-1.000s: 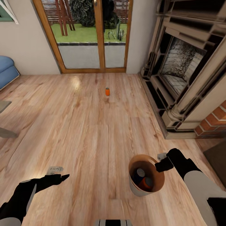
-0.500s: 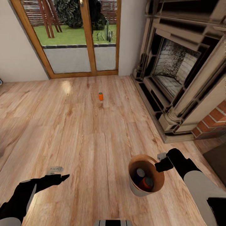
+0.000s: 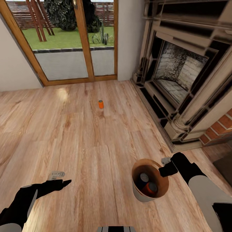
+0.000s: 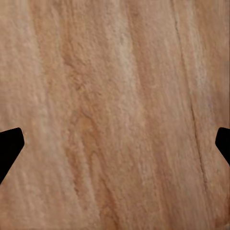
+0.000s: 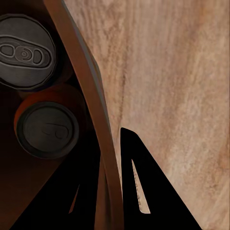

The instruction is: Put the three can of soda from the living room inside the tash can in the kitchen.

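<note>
The view has swung right and closer, so the last orange can (image 3: pixel 101 104) stands nearer on the floor (image 3: pixel 80 145), while the right hand (image 3: pixel 167 167) pinches the bin (image 3: pixel 140 193) rim, two cans inside, and the left hand (image 3: pixel 61 180) hangs open, empty.

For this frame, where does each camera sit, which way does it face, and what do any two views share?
Head view: on the head, looking down over the wood floor, both arms, left gripper, orange can, fireplace.
Left wrist view: looks at floor between its fingertips.
Right wrist view: looks along fingers clamping the bucket rim.
Head and right wrist views share bucket and two cans inside.
</note>
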Robot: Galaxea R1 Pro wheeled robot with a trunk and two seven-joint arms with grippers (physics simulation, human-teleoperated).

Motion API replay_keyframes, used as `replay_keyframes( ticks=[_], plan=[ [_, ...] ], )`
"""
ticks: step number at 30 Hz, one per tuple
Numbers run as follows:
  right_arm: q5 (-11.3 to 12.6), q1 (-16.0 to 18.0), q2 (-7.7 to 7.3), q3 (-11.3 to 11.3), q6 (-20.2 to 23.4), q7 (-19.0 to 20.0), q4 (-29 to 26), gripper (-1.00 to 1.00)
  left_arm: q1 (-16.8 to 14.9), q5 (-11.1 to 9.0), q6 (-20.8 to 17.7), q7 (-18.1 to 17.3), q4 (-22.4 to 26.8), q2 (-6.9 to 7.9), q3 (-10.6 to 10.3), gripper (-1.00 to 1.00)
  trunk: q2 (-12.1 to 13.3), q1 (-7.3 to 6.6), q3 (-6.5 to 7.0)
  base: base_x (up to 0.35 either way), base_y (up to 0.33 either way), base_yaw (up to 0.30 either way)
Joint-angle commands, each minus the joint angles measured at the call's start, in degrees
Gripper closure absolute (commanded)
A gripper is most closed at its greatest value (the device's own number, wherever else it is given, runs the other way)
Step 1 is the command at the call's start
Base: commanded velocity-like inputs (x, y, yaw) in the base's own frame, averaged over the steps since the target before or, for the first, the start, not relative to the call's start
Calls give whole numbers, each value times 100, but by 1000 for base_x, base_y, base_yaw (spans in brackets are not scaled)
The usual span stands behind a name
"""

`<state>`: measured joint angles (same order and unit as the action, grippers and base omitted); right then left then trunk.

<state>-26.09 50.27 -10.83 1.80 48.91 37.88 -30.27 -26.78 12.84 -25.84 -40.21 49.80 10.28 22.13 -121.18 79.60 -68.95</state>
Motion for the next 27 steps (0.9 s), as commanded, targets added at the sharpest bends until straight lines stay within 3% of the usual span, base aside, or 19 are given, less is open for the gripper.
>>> replay_keyframes(
  ticks=[1, 12, 27],
  plan=[
    [119, 1, 2, -6, 49, 27, 2, 100, -1, 0, 0, 2, -47, 0, 1, -100, 0, 0, 1, 275, 217, -13],
    [119, 1, 2, -5, 49, 27, 3, 100, -3, -9, 0, -4, -148, 6, 11, -100, 0, 0, 7, 270, 223, -20],
    [113, 1, -6, -13, 49, 27, -5, 100, -3, -9, 0, -16, -148, 2, 11, -100, 0, 0, 88, 258, 239, -186]
  ],
)
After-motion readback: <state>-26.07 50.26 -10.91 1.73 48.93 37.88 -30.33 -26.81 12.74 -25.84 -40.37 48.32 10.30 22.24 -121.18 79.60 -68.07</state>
